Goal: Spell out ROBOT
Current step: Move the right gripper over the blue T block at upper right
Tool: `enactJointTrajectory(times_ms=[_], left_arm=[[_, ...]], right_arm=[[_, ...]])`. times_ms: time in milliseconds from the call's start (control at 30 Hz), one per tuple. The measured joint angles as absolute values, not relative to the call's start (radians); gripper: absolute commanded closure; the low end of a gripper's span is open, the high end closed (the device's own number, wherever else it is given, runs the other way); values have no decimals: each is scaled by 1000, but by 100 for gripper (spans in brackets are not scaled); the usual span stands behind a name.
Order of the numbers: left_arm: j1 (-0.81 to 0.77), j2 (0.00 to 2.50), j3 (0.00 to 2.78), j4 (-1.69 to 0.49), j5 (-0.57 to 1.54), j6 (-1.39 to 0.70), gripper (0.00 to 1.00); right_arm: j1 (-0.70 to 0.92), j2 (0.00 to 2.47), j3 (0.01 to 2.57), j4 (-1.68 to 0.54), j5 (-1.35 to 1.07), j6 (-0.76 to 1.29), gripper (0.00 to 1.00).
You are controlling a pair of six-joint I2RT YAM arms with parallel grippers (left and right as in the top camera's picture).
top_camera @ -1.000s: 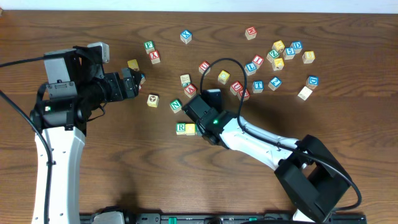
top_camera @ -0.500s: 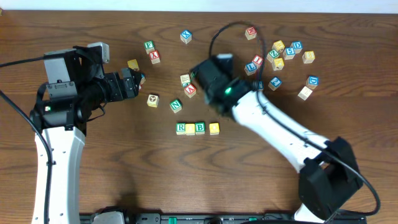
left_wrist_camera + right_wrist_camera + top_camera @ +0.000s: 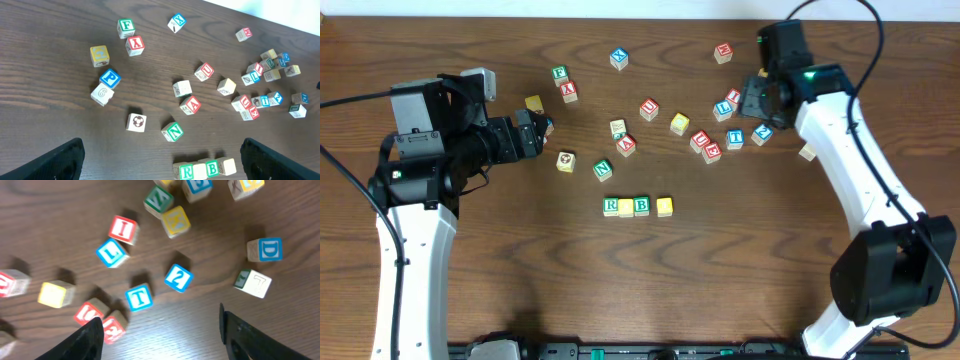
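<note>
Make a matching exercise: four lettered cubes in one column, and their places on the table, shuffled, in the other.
1. R cube
2. T cube
3. N cube
4. X cube

A. alone, near the far edge of the table
B. left end of the row of four
C. in the cluster on the right side
D. loose, just beyond the row's left end

Pairs: 1-B, 2-C, 3-D, 4-A.

Even soft light, slight right-wrist blur

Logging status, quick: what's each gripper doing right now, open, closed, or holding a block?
Left gripper: open, holding nothing.
Right gripper: open, holding nothing.
</note>
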State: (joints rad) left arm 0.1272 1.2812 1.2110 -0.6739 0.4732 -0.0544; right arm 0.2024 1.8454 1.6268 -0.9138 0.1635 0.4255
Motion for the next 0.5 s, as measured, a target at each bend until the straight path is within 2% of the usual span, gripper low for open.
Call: enactJointTrajectory(times_ms=[500], left_arm=[[127, 1281, 1211, -674, 473, -54, 2]], right_arm=[[236, 2078, 1627, -896, 97, 324, 29]])
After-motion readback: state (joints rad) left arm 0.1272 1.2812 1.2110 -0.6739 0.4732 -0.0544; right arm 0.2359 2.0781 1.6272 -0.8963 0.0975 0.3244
